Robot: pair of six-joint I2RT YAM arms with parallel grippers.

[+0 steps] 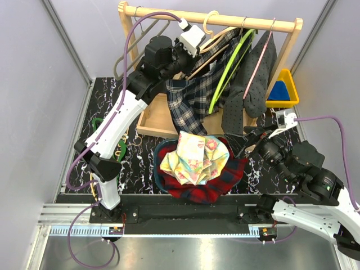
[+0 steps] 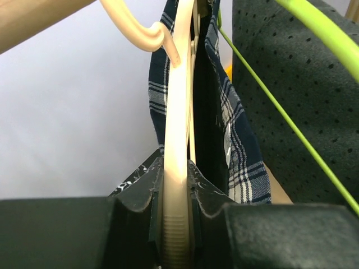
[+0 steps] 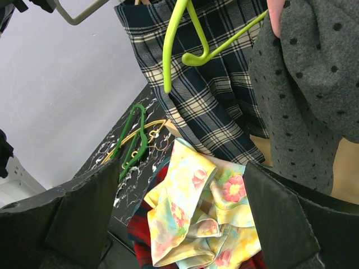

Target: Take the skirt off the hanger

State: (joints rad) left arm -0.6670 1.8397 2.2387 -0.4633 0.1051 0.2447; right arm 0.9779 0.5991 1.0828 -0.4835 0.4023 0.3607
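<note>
A navy and cream plaid skirt [image 1: 191, 98] hangs from a cream hanger [image 1: 216, 40] on the wooden rail [image 1: 225, 21]. My left gripper [image 1: 185, 53] is shut on the cream hanger [image 2: 178, 168], its jaws pressed on both sides of the arm, with the plaid skirt [image 2: 233, 134] just to the right. The skirt also shows in the right wrist view [image 3: 207, 95]. My right gripper [image 1: 247, 140] is open and empty, hovering right of the clothes pile [image 3: 202, 218].
A lime hanger [image 1: 230, 70] and a grey dotted garment [image 1: 256, 84] on a pink hanger hang on the same rail. A yellow floral garment [image 1: 194, 157] lies on red plaid cloth [image 1: 225, 183]. A wooden tray [image 1: 152, 121], blue-and-yellow bin [image 1: 282, 90] and loose green hangers [image 3: 132, 143] sit around.
</note>
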